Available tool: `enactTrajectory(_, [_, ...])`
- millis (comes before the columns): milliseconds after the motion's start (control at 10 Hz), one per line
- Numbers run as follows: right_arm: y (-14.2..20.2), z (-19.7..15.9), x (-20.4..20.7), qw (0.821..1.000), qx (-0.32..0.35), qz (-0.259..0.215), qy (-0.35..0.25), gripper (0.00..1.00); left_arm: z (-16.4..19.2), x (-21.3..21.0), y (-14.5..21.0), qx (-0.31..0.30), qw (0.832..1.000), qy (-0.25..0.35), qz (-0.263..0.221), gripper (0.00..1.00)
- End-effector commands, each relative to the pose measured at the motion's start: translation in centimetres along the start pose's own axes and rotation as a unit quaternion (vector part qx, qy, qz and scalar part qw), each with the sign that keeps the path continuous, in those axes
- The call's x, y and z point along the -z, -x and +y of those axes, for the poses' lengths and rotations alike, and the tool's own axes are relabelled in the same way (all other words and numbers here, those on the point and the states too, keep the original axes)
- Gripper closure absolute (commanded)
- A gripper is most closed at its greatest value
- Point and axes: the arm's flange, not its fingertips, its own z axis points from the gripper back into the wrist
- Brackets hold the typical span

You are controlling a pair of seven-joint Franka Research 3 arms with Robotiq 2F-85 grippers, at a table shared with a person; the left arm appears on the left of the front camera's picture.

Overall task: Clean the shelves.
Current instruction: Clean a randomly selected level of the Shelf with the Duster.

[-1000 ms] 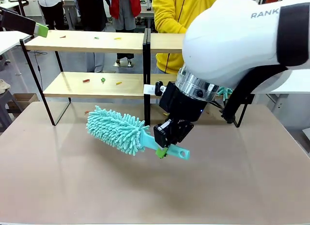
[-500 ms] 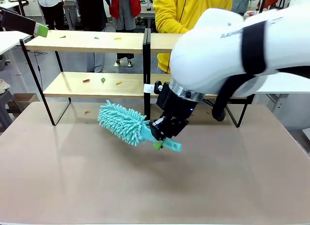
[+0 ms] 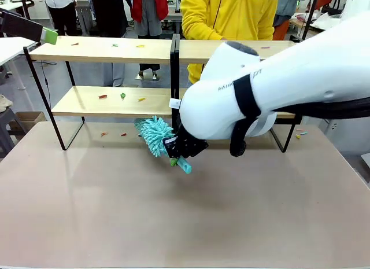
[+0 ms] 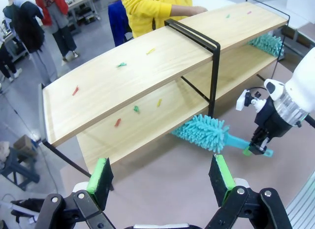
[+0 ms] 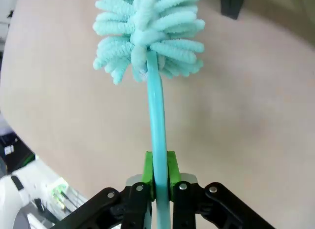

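Item: the shelves [image 3: 104,49], two light-wood boards on a black frame, standing at the far side of the counter [image 3: 173,223]; small coloured scraps [image 3: 122,96] lie on both boards, and a couple more on the counter below. Attending: right gripper [image 3: 176,157], fingers clamped on the handle of a teal chenille duster [image 3: 155,134] near its tail end, the fluffy head low by the lower board's front edge and just beside the central upright [image 3: 174,78]; whether it touches either I cannot tell. Also: left gripper [image 4: 160,176], fingers wide apart, holding nothing, hanging high off the rack's left end. Hazards, as I judge them: the head may snag the upright or slide under the board instead of onto it; the long lever may twist the handle in the grip; the bulky arm may nudge the light rack; a person's hand [image 4: 193,11] rests at the top board's far edge.
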Motion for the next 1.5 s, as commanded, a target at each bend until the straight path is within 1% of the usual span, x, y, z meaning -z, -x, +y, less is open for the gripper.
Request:
enactTrajectory(0, [-1.3,1.4,1.5,0.999,0.021,-0.015,0.025,0.88,0.1,0.0,0.1,0.004,1.000,-0.002,0.001,0.00])
enactTrajectory(100, [-1.9,1.4,2.1,0.999,0.023,-0.040,0.022,0.88,0.1,0.0,0.1,0.004,1.000,-0.002,0.001,0.00])
enactTrajectory(200, [-2.4,1.5,2.8,0.998,0.026,-0.058,0.000,0.88,0.1,0.0,0.1,0.004,1.000,-0.002,0.001,0.00])
enactTrajectory(300, [-0.6,-0.1,1.6,1.000,0.015,-0.013,0.010,0.88,0.1,0.0,0.1,0.004,1.000,-0.002,0.001,0.00])
enactTrajectory(400, [-0.6,-0.1,1.6,1.000,0.015,-0.013,0.010,0.88,0.1,0.0,0.1,0.004,1.000,-0.002,0.001,0.00])
enactTrajectory(500, [-1.2,0.1,2.3,1.000,0.018,-0.025,0.004,0.88,0.1,0.0,0.1,0.004,1.000,-0.002,0.001,0.00])
enactTrajectory(600, [-0.9,0.3,2.6,0.999,0.015,-0.035,0.007,0.88,0.1,0.0,0.1,0.004,1.000,-0.002,0.001,0.00])
enactTrajectory(800, [-2.7,0.5,4.8,0.998,0.026,-0.056,-0.010,0.88,0.1,0.0,0.1,0.004,1.000,-0.002,0.001,0.00])
enactTrajectory(900, [-3.3,0.6,5.8,0.998,0.028,-0.049,-0.009,0.88,0.1,0.0,0.1,0.004,1.000,-0.002,0.001,0.00])
enactTrajectory(1100, [-4.5,0.8,7.1,0.996,0.041,-0.073,0.008,0.88,0.1,0.0,0.1,0.004,1.000,-0.002,0.001,0.00])
enactTrajectory(1300, [-5.1,1.4,8.0,0.997,0.032,-0.070,-0.002,0.88,0.1,0.0,0.1,0.004,1.000,-0.002,0.001,0.00])
enactTrajectory(1400, [-5.3,1.8,8.2,0.998,0.026,-0.058,-0.010,0.88,0.1,0.0,0.1,0.004,1.000,-0.002,0.001,0.00])
